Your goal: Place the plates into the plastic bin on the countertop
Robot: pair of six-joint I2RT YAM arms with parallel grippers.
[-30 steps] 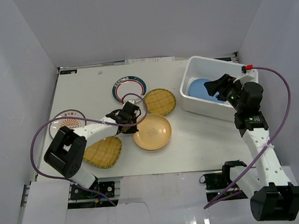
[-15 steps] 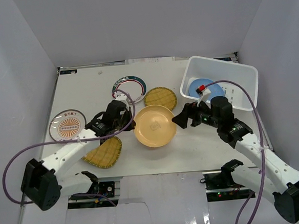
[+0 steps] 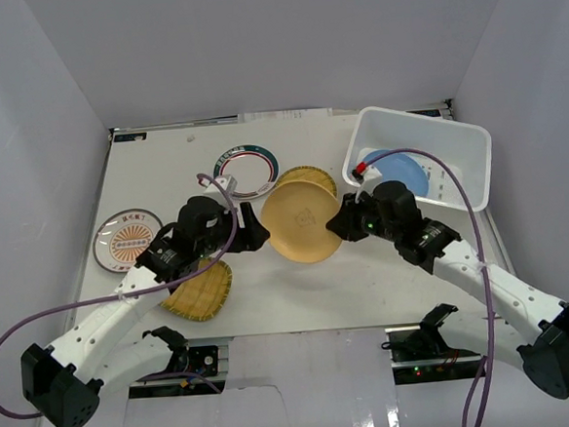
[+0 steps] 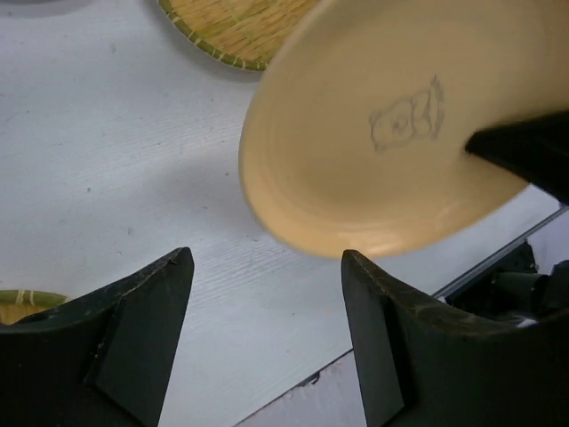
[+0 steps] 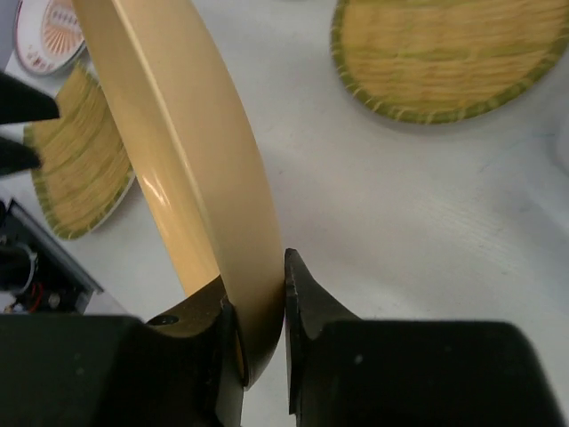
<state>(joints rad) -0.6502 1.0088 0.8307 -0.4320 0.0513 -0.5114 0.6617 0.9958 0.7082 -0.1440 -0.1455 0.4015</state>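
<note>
A yellow-orange plate (image 3: 302, 219) hangs tilted above the countertop (image 3: 366, 266). My right gripper (image 3: 337, 225) is shut on its right rim, and the right wrist view shows the rim (image 5: 200, 151) pinched between both jaws of that gripper (image 5: 262, 320). Just left of the plate, my left gripper (image 3: 257, 229) stands open and holds nothing. In the left wrist view the plate (image 4: 400, 133) floats beyond that gripper (image 4: 267, 338). The white plastic bin (image 3: 460, 143) stands at the back right with a blue plate (image 3: 404, 173) inside.
On the countertop lie a green-rimmed white plate (image 3: 245, 169), a round woven plate (image 3: 311, 178) partly hidden behind the held one, another round woven plate (image 3: 197, 289) under the left arm and a sunburst plate (image 3: 127, 236) at the left. Pale walls enclose everything.
The left gripper has opened and let go of the yellow-orange plate. The right gripper has shut on its right rim, and the plate now stands more tilted and a little farther back.
</note>
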